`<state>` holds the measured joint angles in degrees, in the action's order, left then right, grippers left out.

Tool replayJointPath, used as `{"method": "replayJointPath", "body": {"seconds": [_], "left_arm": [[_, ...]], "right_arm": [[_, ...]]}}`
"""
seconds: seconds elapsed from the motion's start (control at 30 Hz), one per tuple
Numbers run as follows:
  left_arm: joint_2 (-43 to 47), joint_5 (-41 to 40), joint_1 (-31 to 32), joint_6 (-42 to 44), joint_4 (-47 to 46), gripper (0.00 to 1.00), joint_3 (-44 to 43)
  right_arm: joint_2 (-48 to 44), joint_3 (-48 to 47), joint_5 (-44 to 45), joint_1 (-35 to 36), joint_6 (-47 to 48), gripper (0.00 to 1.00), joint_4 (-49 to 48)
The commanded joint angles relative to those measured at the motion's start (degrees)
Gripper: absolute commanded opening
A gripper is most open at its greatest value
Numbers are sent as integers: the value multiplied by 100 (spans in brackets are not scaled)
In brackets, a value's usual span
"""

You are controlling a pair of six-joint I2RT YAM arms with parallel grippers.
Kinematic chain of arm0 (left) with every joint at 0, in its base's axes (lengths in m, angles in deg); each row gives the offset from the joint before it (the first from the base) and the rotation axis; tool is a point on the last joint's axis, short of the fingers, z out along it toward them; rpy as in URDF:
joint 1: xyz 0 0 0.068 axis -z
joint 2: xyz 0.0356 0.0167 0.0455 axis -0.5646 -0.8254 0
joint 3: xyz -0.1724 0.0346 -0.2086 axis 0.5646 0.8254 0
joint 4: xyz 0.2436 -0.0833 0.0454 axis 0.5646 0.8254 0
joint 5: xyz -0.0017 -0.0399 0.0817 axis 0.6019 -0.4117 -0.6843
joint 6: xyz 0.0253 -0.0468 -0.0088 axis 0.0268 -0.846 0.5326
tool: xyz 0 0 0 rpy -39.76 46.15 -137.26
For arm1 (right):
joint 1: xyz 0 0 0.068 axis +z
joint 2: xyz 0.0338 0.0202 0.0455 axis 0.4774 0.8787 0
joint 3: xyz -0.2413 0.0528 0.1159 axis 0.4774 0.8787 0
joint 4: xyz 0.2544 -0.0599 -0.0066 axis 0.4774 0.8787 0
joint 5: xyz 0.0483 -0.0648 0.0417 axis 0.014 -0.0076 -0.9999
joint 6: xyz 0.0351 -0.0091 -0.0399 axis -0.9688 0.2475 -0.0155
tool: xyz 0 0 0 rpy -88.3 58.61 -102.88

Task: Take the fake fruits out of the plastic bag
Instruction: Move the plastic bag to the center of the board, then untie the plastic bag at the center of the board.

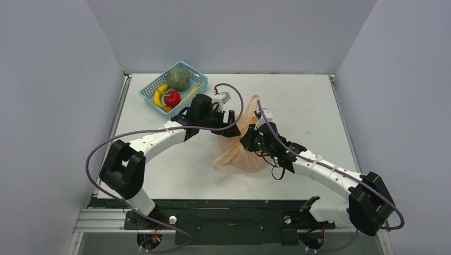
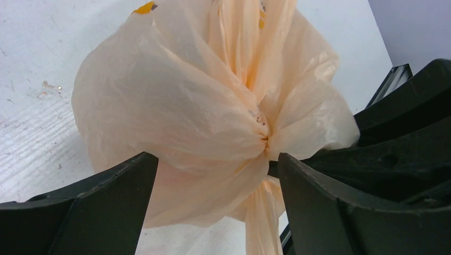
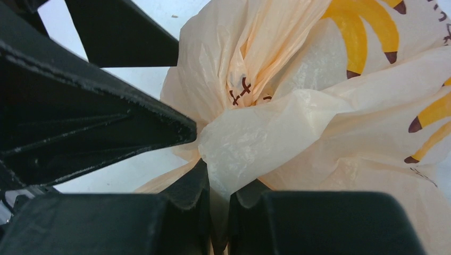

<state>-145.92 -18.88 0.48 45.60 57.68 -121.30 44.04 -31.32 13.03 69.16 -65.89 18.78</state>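
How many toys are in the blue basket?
5 clear: green ball at the back, red apple in the middle, yellow banana left of it, orange piece low beside the banana, long yellow one on the right. Others may hide underneath.

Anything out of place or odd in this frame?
Nothing is spilled or damaged. The one oddity: the plastic bag is puckered into a tight gather where the right end effector pinches a fold, so no opening shows. The left end effector straddles it, open.

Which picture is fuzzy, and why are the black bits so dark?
Top external view: evenly lit, nothing blurred. Left wrist view: plastic bag sharp, left gripper's fingers dark, little detail. Right wrist view: banana print slightly soft, right gripper's fingers nearly black.
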Motion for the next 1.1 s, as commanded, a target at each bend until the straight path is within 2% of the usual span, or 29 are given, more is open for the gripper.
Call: {"method": "replayJointPath", "body": {"seconds": [0.0,0.03,0.17,0.23,0.3,0.4,0.47,0.53,0.57,0.7,0.83,0.9,0.93,1.07], "left_arm": [[-82,370,13,-40,-2,75,-388],[-125,399,13,-48,-2,72,-407],[-242,582,15,-76,44,52,-483],[-302,565,21,-66,148,46,-551],[-345,578,26,-49,198,45,-598],[-377,534,64,5,227,49,-622],[-393,517,93,64,283,40,-653],[-376,426,130,134,319,26,-665],[-357,302,133,166,375,15,-668],[-146,-241,132,395,525,0,-681],[150,-1369,131,558,735,0,-642],[283,-1912,128,647,845,0,-633],[373,-2079,125,673,889,0,-618],[586,-2713,127,854,948,0,-564]], "right_arm": [[39,-25,-182,142,-113,7,-462],[45,-56,-161,176,-114,7,-429],[5,-160,-41,263,-81,8,-287],[-63,-99,8,300,-54,9,-333],[-81,-89,76,313,-40,11,-314],[-58,-59,44,339,-54,11,-344],[-41,-73,77,379,-36,11,-321],[-29,-75,95,397,-49,11,-283],[-49,-60,176,408,-36,11,-280],[-265,53,878,460,-34,12,40],[-451,172,1490,454,-156,11,418],[-467,164,1580,452,-136,1,524],[-473,176,1608,453,-124,0,546],[-453,109,2059,427,-128,0,855]]}}
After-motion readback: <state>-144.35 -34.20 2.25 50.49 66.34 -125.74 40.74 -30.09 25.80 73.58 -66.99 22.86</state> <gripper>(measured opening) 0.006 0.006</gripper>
